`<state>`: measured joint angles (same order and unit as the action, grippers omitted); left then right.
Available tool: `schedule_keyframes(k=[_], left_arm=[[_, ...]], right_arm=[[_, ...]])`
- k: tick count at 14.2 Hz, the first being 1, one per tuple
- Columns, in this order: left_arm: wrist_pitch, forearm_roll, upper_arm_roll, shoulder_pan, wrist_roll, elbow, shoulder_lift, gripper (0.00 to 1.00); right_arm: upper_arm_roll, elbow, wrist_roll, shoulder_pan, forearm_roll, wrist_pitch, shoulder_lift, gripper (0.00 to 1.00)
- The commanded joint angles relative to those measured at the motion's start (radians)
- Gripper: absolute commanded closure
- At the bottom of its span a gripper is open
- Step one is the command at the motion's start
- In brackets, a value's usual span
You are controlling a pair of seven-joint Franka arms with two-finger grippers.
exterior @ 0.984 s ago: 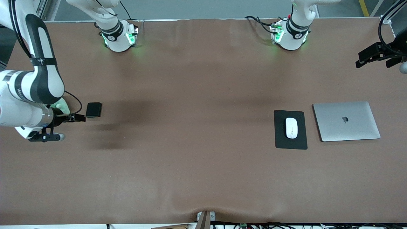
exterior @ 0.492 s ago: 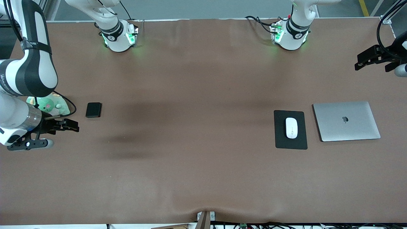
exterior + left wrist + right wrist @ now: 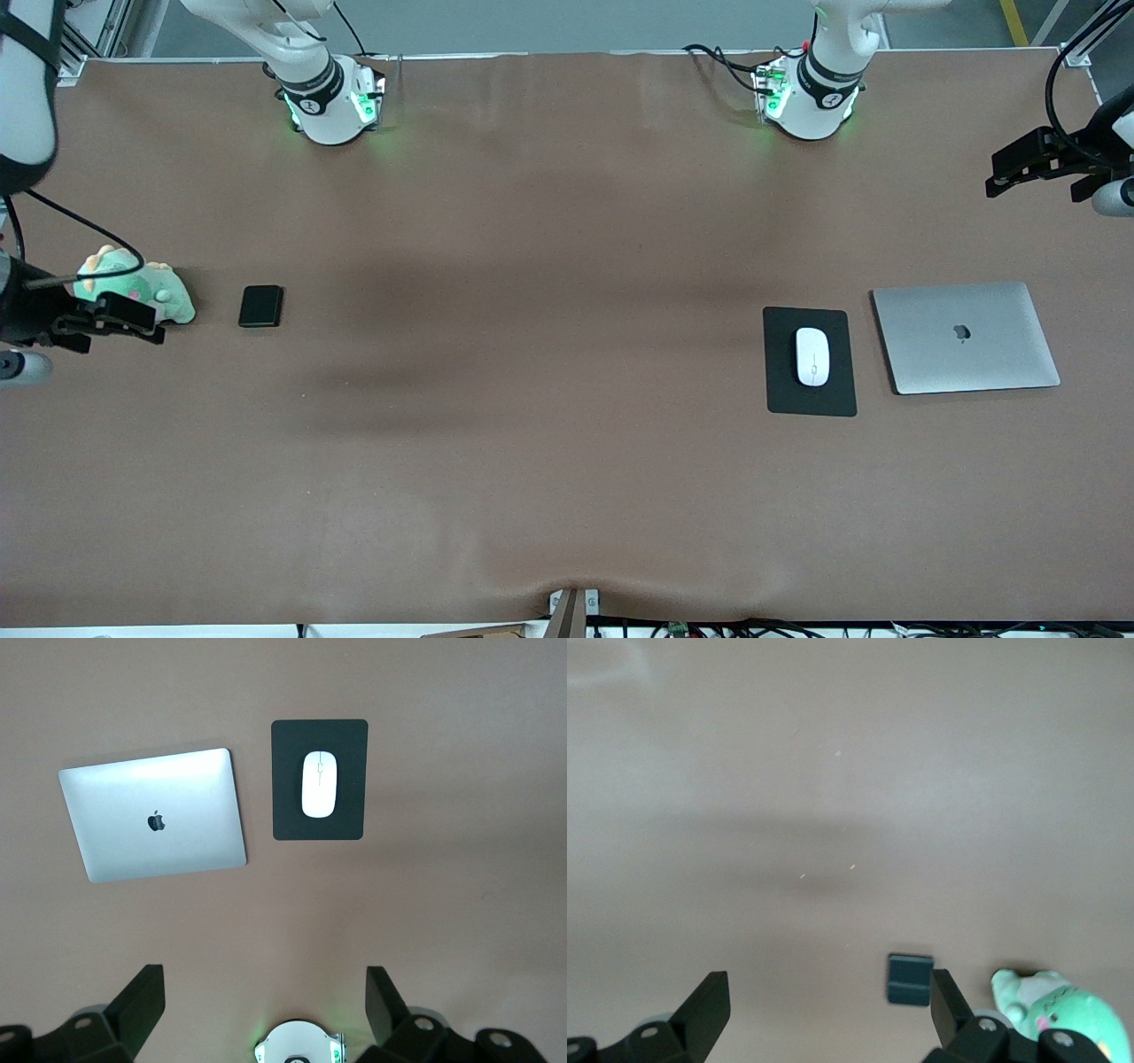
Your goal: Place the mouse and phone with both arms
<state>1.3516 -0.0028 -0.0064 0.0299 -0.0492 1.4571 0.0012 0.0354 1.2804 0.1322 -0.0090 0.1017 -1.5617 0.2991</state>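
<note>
The white mouse (image 3: 811,356) lies on a black mouse pad (image 3: 811,400) toward the left arm's end of the table. It also shows in the left wrist view (image 3: 319,784). The small black phone (image 3: 260,306) lies flat on the table toward the right arm's end, and shows in the right wrist view (image 3: 910,979). My right gripper (image 3: 156,324) is open and empty, up over the table by a plush toy, apart from the phone. My left gripper (image 3: 994,175) is open and empty, high over the table's edge at the left arm's end.
A closed silver laptop (image 3: 966,337) lies beside the mouse pad, toward the left arm's end. A green plush toy (image 3: 133,288) lies beside the phone at the right arm's end. Brown cloth covers the table (image 3: 549,399).
My right gripper has drawn back from beside the phone toward the right arm's end of the table, uncovering the plush toy. The phone stays put. My left gripper has hardly moved.
</note>
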Motion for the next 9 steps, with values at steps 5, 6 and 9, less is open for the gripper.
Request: schedule_keyframes(k=[5, 6, 9], left_arm=[[0.007, 0.021, -0.006, -0.007, -0.011, 0.002, -0.013, 0.0], [0.007, 0.021, -0.006, -0.007, -0.011, 0.002, -0.013, 0.0], [0.007, 0.02, -0.004, -0.008, -0.011, 0.003, -0.012, 0.0]], right_arm=[[0.0, -0.092, -0.005, -0.005, 0.009, 0.274, -0.09, 0.0], [-0.002, -0.085, -0.006, -0.011, -0.002, 0.296, -0.106, 0.0], [0.003, -0.031, -0.008, -0.017, -0.011, 0.35, -0.158, 0.0]])
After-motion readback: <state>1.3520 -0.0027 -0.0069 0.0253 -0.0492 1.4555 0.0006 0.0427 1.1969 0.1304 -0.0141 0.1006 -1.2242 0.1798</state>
